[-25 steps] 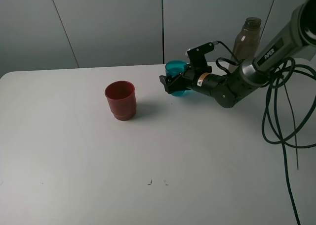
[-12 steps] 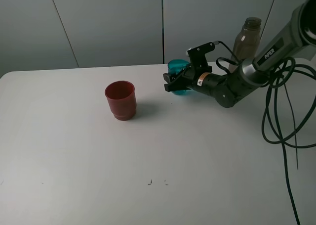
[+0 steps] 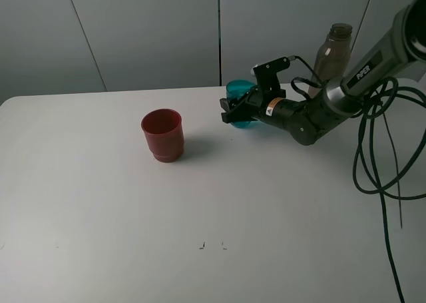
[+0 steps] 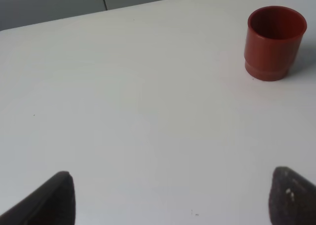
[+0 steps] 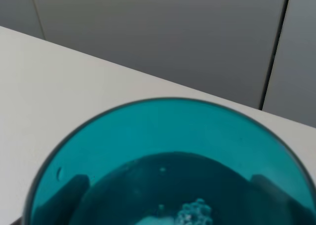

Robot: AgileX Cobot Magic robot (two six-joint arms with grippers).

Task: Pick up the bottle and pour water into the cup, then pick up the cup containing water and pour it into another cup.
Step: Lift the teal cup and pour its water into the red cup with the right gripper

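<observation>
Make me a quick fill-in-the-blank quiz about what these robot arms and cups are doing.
1. The right gripper grips the teal cup, which holds some ____.
2. The red cup stands ____ on the table, apart from both grippers.
3. The left gripper is open and holds ____.

Missing words: water; upright; nothing.

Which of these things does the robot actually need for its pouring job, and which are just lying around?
Needed: bottle, teal cup, red cup, right gripper around the teal cup.
Just there: black cables, small dark marks on the table.
</observation>
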